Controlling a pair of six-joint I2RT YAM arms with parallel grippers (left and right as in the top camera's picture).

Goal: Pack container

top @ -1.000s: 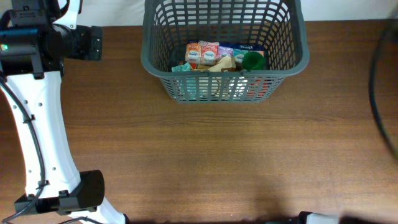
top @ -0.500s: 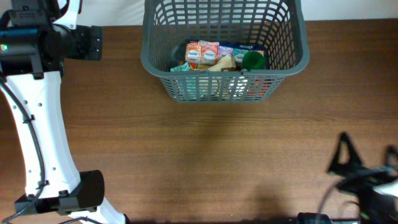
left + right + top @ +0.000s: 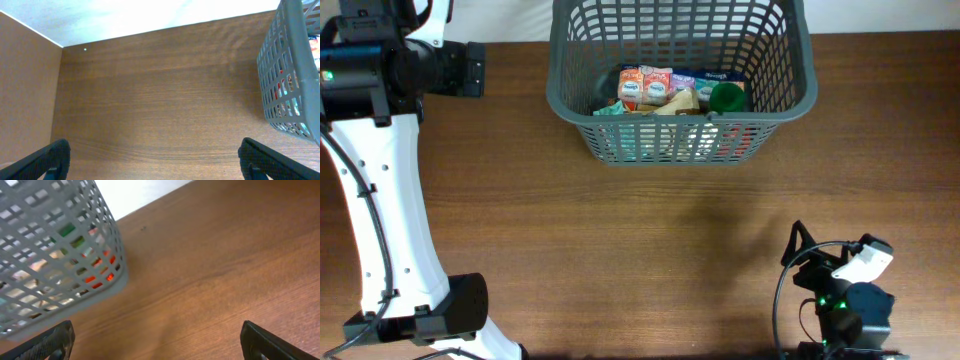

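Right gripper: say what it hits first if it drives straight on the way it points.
Likely the brown wooden table top; the dark grey slotted plastic basket lies to one side of the line of the right gripper, though depth is unclear.

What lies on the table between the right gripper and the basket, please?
Nothing: the table between right gripper and basket is bare wood, in both overhead and right wrist views.

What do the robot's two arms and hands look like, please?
The left arm has white links, black joints, a thin black cable and a green light. The right arm is black with a white piece, looping cables and a green light. Left hand and right hand have black fingers.
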